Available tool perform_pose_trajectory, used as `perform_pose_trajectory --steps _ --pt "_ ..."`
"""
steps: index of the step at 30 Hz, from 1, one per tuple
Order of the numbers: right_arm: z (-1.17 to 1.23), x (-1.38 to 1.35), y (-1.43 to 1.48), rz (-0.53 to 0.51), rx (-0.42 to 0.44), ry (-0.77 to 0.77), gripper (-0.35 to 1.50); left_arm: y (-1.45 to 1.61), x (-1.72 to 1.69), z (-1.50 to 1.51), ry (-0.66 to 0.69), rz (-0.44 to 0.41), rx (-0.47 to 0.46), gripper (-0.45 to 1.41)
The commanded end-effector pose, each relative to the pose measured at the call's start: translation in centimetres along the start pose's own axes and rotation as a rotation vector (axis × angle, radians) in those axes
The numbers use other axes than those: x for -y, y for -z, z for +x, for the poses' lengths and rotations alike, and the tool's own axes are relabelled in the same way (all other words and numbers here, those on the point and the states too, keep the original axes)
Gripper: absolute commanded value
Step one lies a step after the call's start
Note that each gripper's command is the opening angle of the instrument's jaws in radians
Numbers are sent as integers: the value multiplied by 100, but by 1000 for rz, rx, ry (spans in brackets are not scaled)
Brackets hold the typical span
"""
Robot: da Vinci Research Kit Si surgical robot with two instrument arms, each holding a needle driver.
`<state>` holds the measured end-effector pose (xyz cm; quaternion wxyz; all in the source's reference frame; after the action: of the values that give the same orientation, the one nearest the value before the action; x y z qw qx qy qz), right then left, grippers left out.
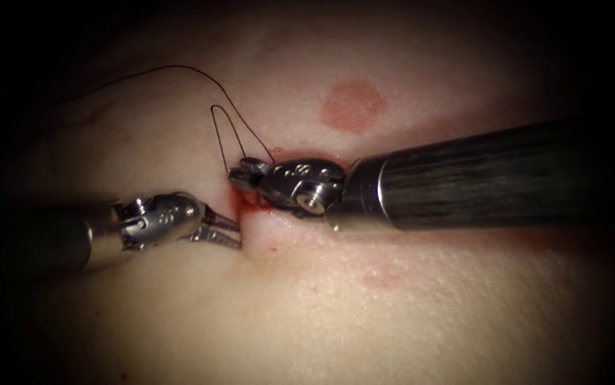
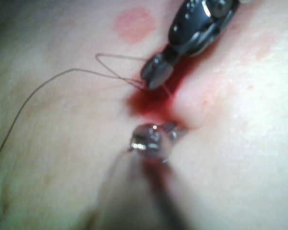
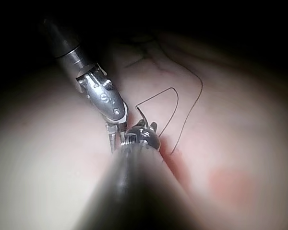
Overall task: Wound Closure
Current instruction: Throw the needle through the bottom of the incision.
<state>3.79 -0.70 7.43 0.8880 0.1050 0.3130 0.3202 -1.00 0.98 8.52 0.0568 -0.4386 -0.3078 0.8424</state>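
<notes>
The right tool [image 1: 245, 173] grips the thread [image 1: 225, 128] at the cut's [image 1: 240, 214] nine o'clock end; the left tool [image 1: 223, 232], jaws slightly parted, holds nothing I can see; no writing is readable.

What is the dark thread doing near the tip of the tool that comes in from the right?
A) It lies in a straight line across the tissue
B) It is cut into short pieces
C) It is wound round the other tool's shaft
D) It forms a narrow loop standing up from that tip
D: the thread rises in a narrow loop from the right tool, with another strand trailing off across the tissue.
</notes>
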Motion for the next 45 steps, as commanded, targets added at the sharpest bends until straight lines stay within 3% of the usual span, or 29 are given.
perform_pose_trajectory --steps 1,12,23,45 --pt "-2 3 -10 11 4 -9 -35 -9 3 -2 1 -2 -1 -15" --pt "0 -6 -10 80 40 -49 -35 -9 2 -3 1 -2 -1 -16" --pt "3 -30 -14 -22 -15 -40 -35 -8 -4 -5 -1 -3 -1 -16" --pt "15 -50 -14 -30 -25 -70 -35 -10 -5 -5 0 -1 0 -16"
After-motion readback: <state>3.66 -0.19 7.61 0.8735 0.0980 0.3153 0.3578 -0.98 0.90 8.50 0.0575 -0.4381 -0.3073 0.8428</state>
